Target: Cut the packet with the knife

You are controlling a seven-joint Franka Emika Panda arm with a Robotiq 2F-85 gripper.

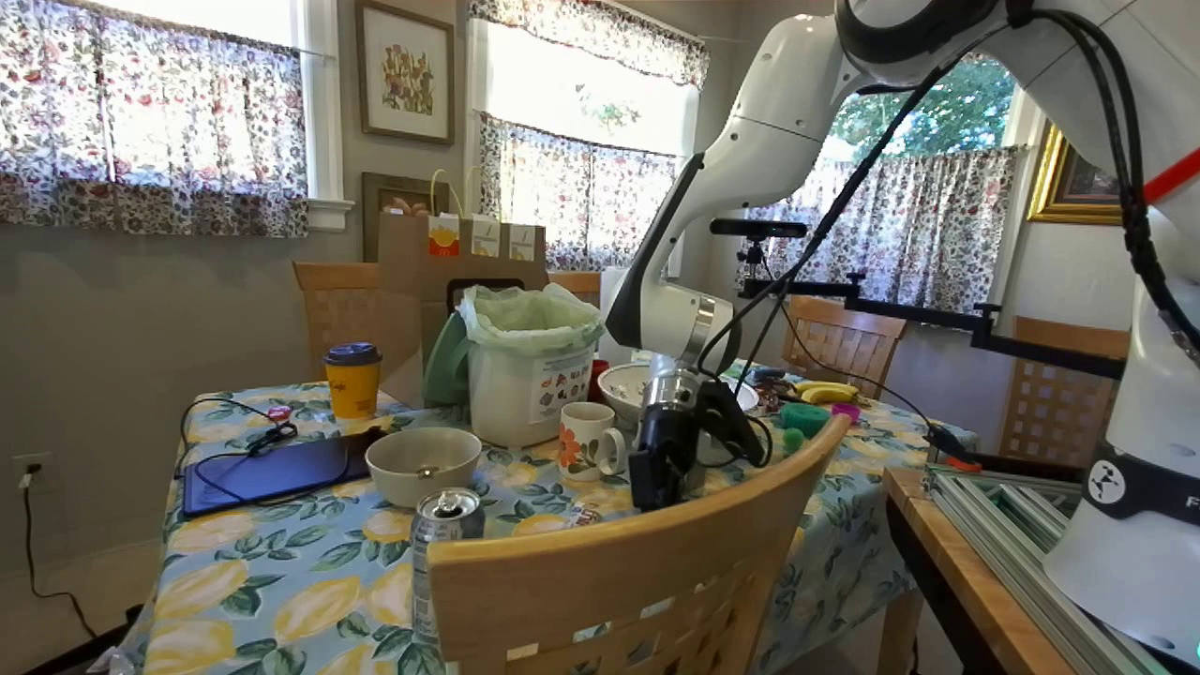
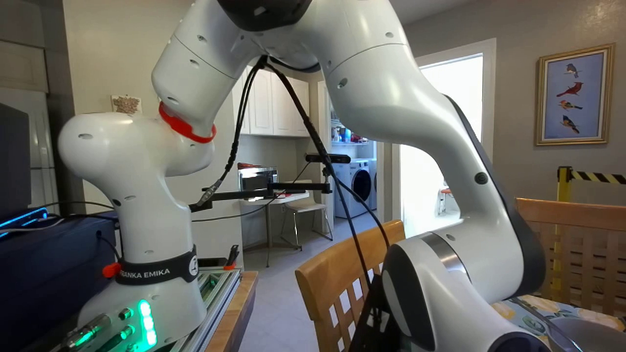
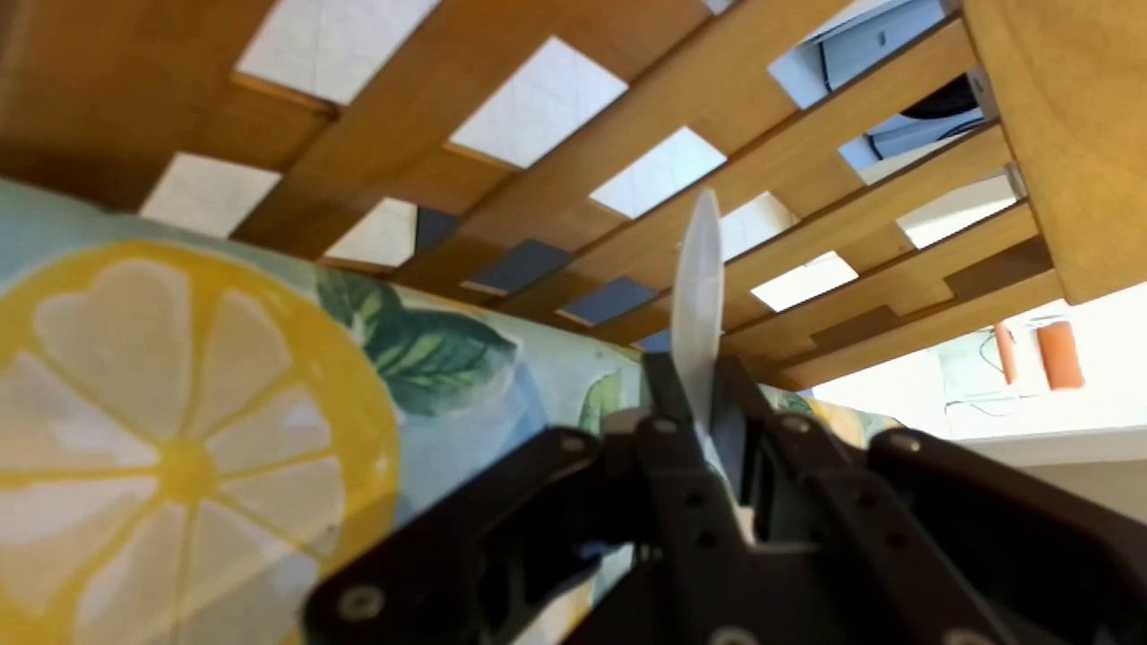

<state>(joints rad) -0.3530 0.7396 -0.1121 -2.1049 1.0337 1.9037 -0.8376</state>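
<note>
Knife (image 3: 698, 305), whitish and translucent, is clamped in the jaws, which press together on it; in the wrist view its blade runs out past them, before the slatted back of a wooden chair (image 1: 647, 544). In an exterior view the jaws point down toward the table (image 1: 300, 553), spread with a lemon-print cloth (image 3: 188, 466); whether the blade touches it cannot be told. Near them, just over the chair's rail, shows what looks like a small printed packet (image 1: 583, 515). Nearby stand a flowered mug (image 1: 577, 448), a bowl (image 1: 412, 480) and a can (image 1: 444, 527), then a white bin (image 1: 497, 403) with a green liner (image 1: 525, 314). Farther out: a yellow cup (image 1: 353, 392), a flat blue panel (image 1: 300, 469), bananas (image 1: 827, 392), a brown paper bag (image 1: 408, 267).
</note>
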